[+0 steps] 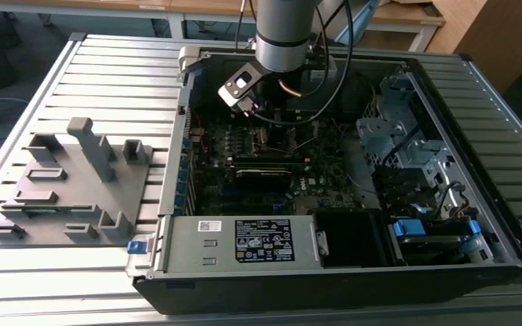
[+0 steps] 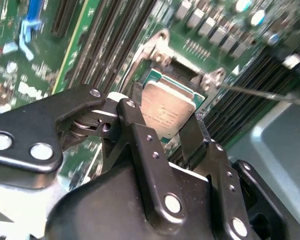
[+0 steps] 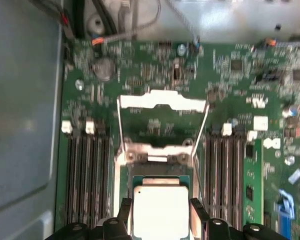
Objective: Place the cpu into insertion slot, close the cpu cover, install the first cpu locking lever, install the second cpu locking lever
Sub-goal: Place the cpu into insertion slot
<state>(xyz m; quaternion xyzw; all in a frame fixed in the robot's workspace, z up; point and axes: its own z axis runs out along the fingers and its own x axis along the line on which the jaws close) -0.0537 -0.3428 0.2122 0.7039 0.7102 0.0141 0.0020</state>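
The cpu [image 2: 167,102] sits clasped in the gripper [image 2: 166,113], on the insertion slot [image 2: 180,74].

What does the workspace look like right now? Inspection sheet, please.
Surface: slatted metal table carrying an open computer case.
Job's things: cpu looks seated in the insertion slot; cpu cover swung open; a thin lever stands free.
Clutter: grey fixture block beside the case, on the exterior view's left.
Grippers: gripper astride the cpu.
Cables: black cables hang from the arm into the case.
Surroundings: wooden desks behind.
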